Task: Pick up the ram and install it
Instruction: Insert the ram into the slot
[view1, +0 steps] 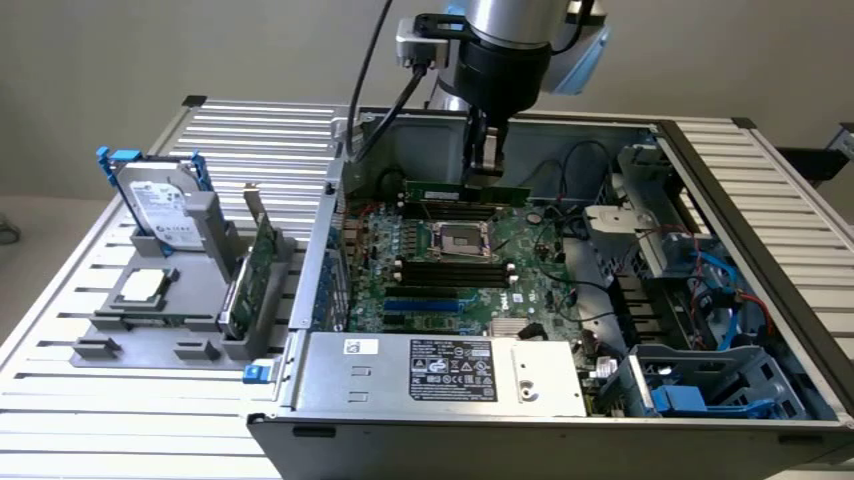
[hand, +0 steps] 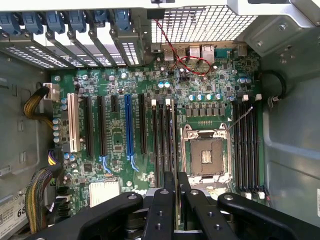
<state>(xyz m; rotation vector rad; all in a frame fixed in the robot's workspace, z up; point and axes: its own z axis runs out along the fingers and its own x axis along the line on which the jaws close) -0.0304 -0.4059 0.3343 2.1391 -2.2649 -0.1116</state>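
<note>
My gripper (view1: 483, 172) is clamped tight on the ram (view1: 447, 191), held level in the upper middle of the exterior view over the black slots (view1: 454, 212) beside the processor socket (view1: 463, 240): picked up, not yet seated

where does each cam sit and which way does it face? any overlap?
Exterior view: off the arm, raised, looking down into the open computer case; shows the arm and the gripper, shut on the ram.
Wrist view: on the wrist, looking down along the gripper at the motherboard; shows the fingers.
Shared: the gripper, the motherboard, the CPU socket.
</note>
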